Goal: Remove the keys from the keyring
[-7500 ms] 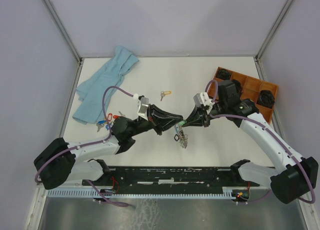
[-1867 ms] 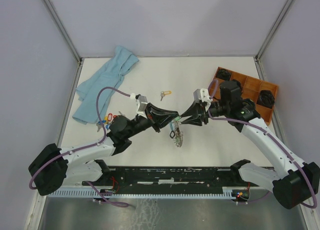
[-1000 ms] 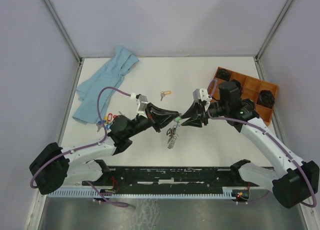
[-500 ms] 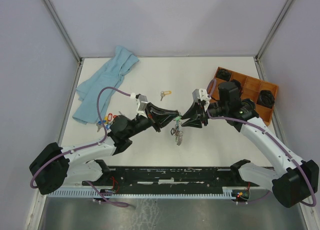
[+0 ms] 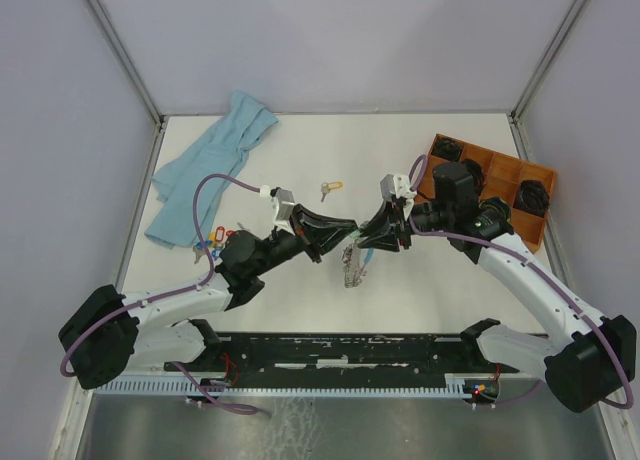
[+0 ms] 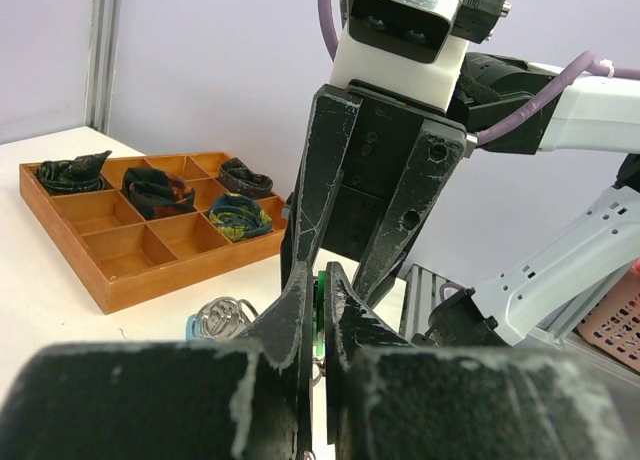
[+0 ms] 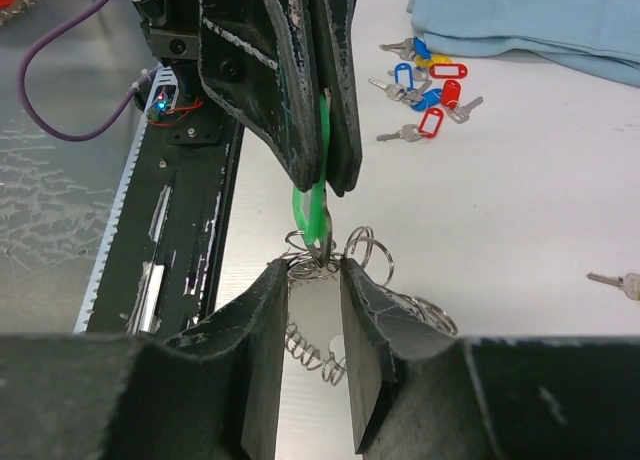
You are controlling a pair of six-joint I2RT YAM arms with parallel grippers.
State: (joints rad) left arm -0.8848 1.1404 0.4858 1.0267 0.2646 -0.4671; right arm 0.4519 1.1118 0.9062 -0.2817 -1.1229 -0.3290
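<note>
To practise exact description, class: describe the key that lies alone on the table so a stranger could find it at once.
Start at the white table, between the blue cloth on its left and the wooden tray on its right. Midway between them lies one small key. It lies alone and bears a yellowish tag, unlike the red- and blue-tagged keys heaped beside the cloth.

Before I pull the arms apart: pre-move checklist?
1. left jaws clamped on green tag: ok, shut on it.
2. right jaws straddling keyring just under the tag: ok.
3. right jaws actually gripping the keyring: cannot tell; a gap shows, with ring coils inside it.
4. green tag separated from keyring: not ok, joined at the tag's lower end.
5. loose keys away from the work: ok, they lie beside the cloth.
</note>
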